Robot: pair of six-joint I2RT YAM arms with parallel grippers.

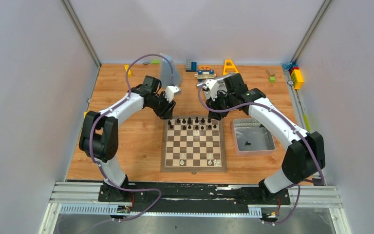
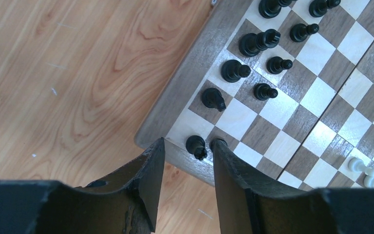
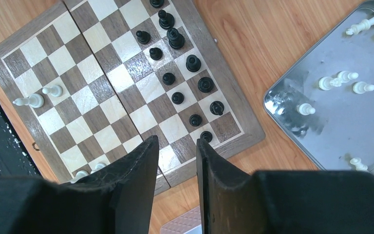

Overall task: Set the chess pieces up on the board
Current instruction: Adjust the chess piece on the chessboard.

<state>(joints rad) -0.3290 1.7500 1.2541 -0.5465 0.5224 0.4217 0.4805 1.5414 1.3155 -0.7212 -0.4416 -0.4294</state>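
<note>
The board point(image 1: 193, 144) lies mid-table. Black chess pieces point(image 1: 195, 123) stand in two rows on its far side, and a few white ones point(image 1: 210, 157) stand on its near side. My left gripper point(image 1: 168, 113) is open over the board's far-left corner. In the left wrist view a black piece point(image 2: 196, 146) stands on the corner square between the gripper's point(image 2: 187, 145) spread fingertips, untouched. My right gripper point(image 1: 219, 109) is open and empty above the far-right corner. In the right wrist view its tips point(image 3: 177, 141) hang beside a black piece point(image 3: 206, 136).
A grey tray point(image 1: 265, 145) right of the board holds a couple of dark pieces, and another tray behind the board holds several loose white ones. Coloured toy blocks point(image 1: 297, 77), a yellow triangle point(image 1: 230, 66) and a grey object point(image 1: 167, 68) line the far edge.
</note>
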